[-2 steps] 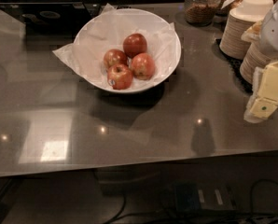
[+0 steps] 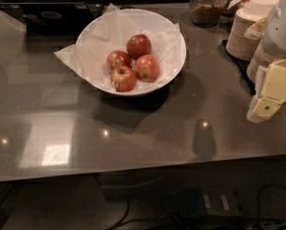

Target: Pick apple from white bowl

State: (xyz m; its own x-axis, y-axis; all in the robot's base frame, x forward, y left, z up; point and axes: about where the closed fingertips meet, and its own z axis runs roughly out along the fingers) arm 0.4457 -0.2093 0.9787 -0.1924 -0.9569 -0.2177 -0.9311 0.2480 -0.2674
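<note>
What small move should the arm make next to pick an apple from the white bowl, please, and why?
Probably carry the gripper left until it is above the white bowl. It hangs at the right edge of the counter beside the stacked paper bowls, apart from the white bowl, and all four apples lie untouched on the paper lining.
</note>
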